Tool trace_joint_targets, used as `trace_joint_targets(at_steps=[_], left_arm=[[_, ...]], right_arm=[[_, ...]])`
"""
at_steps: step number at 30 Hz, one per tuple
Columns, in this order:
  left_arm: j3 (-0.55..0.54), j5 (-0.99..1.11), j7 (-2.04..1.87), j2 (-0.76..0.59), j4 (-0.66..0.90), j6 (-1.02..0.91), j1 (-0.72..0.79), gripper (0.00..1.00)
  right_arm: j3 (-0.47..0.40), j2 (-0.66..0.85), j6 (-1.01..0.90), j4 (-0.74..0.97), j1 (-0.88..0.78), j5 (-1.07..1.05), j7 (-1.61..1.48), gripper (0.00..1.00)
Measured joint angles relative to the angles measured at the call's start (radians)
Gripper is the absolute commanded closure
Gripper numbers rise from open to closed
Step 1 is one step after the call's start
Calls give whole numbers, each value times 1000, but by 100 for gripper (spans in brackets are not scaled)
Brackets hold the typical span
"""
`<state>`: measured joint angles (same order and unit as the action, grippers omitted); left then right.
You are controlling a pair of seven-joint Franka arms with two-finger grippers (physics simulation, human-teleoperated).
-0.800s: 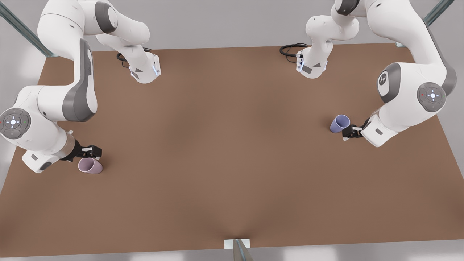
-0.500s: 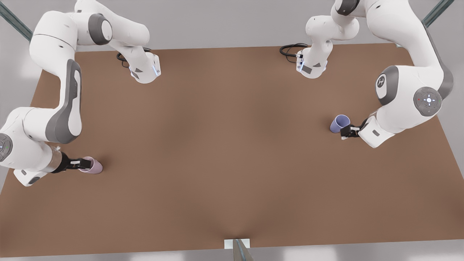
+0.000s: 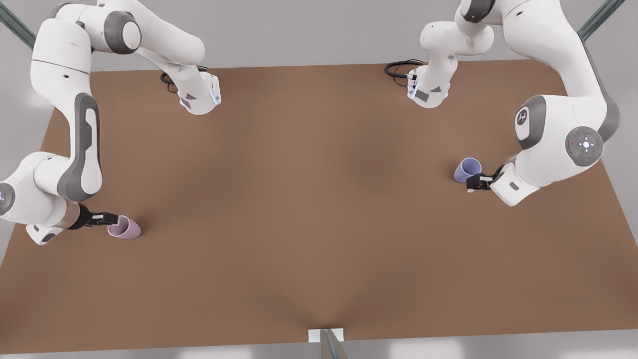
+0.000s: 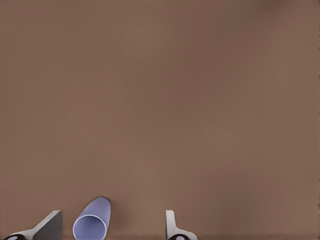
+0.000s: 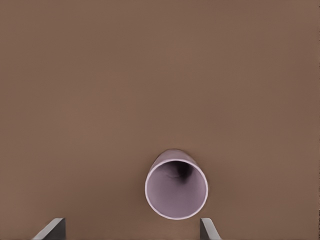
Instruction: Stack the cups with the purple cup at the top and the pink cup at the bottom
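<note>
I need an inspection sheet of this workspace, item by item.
Surface: plain brown table.
Job's things: pink cup at the front view's left, purple cup at its right; far apart, not stacked.
Clutter: nothing seen.
Grippers: right hand open, beside the pink cup; left hand open, beside the purple cup; neither grips.
Cables: black cable at each arm base.
Surroundings: grey floor, metal struts.

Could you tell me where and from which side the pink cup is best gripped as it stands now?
The pink cup stands upright on the table at the front view's left, mouth open toward the right hand. I would take it across the wall just below the rim, coming from the side where that open hand sits: the round taper suits a straddling pinch, and the fingers look wider apart than the cup.
</note>
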<state>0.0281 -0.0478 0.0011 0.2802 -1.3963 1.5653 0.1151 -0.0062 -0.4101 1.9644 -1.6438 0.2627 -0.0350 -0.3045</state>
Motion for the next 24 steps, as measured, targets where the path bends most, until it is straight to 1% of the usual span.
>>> trace_joint_targets(at_steps=[7,24], left_arm=[[2,-4,4,-14,10,-2,0,0],[2,-6,8,-16,12,-2,0,0]], right_arm=[[0,-18,78,-85,50,-1,-77,0],[-1,-131,202,-90,87,1,-176,0]])
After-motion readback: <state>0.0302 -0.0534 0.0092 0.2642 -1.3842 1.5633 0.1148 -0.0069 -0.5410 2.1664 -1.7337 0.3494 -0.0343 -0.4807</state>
